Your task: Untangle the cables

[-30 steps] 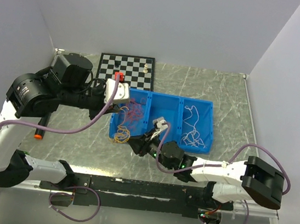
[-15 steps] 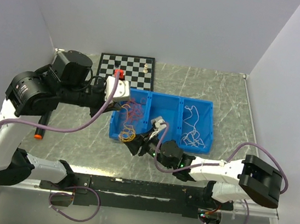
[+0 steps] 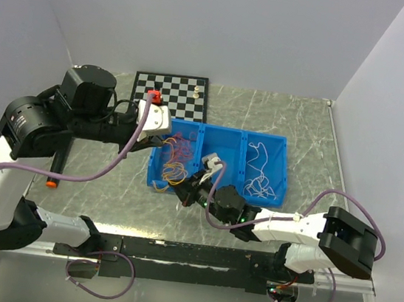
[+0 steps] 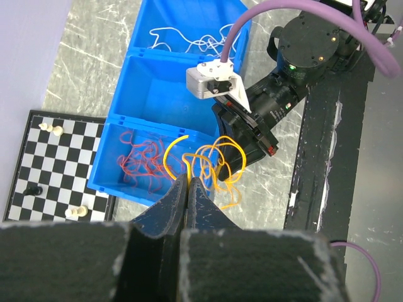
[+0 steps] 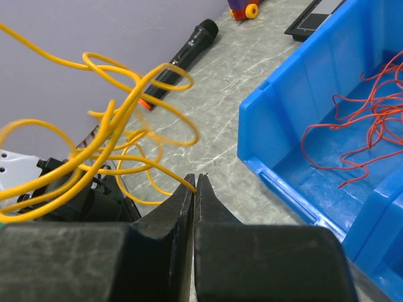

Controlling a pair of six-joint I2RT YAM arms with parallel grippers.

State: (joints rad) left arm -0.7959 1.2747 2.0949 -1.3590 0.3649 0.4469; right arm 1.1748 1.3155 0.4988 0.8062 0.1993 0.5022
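Seen from above, both arms reach toward a blue bin with three compartments in a row, sitting on a marbled table. The left gripper has its fingers pressed together on a strand of the orange cable. The right gripper is pinched just as tightly on another strand of the same cable. That cable hangs in loose, tangled loops between the two grippers. It is lifted above the near left corner of the bin, partly over the left compartment and partly over the table. Red cables lie in a loose scribble on the floor of that left compartment. White cables lie in the right compartment, well apart from the orange one. A chessboard lies just beyond the bin's far left corner. A black microphone with an orange tip lies on the table to the left of the bin
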